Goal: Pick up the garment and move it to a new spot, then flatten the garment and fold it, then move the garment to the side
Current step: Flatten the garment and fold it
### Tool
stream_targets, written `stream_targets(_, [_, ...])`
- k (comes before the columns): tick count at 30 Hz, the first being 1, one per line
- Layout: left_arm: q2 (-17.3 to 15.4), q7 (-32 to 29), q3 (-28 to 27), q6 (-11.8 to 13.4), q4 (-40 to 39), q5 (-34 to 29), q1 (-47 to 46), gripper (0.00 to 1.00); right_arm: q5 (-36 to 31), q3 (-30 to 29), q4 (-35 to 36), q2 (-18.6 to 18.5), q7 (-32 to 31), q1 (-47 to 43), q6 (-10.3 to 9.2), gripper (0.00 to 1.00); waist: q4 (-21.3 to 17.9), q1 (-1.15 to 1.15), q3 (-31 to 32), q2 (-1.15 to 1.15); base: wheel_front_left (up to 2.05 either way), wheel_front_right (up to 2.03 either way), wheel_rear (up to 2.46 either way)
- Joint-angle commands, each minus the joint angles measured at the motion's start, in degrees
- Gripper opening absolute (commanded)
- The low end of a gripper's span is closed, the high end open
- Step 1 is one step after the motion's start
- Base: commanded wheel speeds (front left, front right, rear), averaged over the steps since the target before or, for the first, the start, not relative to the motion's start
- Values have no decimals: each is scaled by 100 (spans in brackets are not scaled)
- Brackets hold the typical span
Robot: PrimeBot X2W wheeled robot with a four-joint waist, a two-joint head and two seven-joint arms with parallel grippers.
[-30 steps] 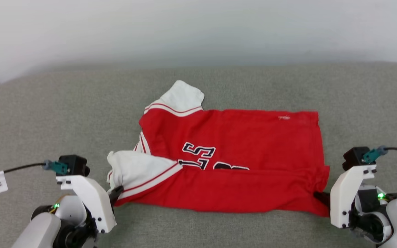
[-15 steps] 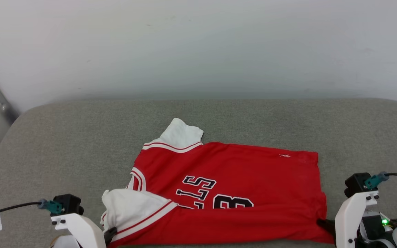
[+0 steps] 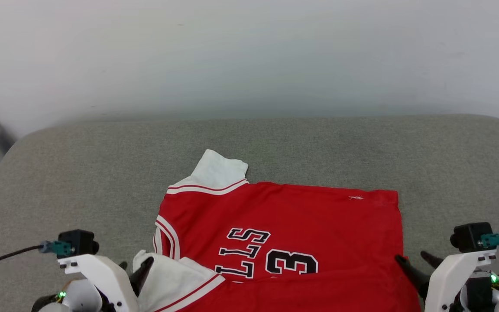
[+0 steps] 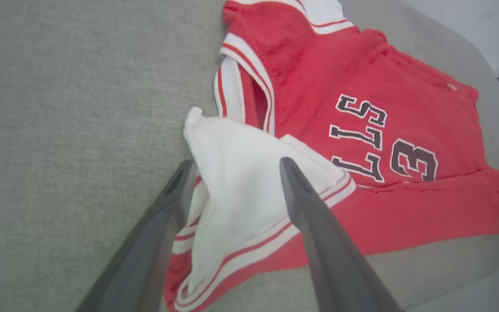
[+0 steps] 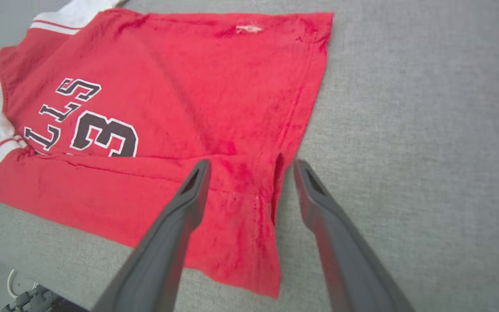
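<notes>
The garment point(image 3: 284, 216) lies on the grey cushion point(image 3: 319, 147), near edge folded over. The left fingers point(image 4: 314, 221) are open astride its white sleeve point(image 4: 241, 186), the right fingers point(image 5: 176, 216) open astride its hem corner point(image 5: 245, 242), seemingly letting the fold settle.

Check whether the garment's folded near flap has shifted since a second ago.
Yes. The folded flap has slid toward the robot: the printed 3 on the garment, half covered before, now shows whole.

One garment point(image 3: 319, 216), four fingers point(image 5: 178, 216).
</notes>
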State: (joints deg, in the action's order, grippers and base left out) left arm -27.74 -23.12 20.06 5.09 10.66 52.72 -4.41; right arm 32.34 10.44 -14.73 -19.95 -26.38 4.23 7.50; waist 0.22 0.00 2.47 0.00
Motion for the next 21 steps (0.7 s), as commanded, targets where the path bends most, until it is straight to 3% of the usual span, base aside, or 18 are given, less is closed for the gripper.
stream_targets(1, [24, 124, -50, 2, 22, -61, -116, 100, -93, -45, 59, 32, 204, 63, -2, 100, -36, 0, -23, 0, 0, 0, 0])
stream_targets(7, [119, 862, -273, -18, 129, -332, -701, 100, -617, -312, 326, 203, 1352, 240, -1, 100, -237, 0, -174, 0, 0, 0, 0])
stream_targets(12, [94, 1310, -389, -60, 280, -585, -1354, 100, -866, -438, 580, 365, 1890, 456, -2, 100, -478, 0, -561, 0, 0, 0, 0])
stream_targets(21, [-159, 1172, -397, -378, 847, -759, -2789, 100, -1273, -537, 1139, 617, 2345, 933, -2, 100, -1001, 0, -1549, 0, 0, 0, 0])
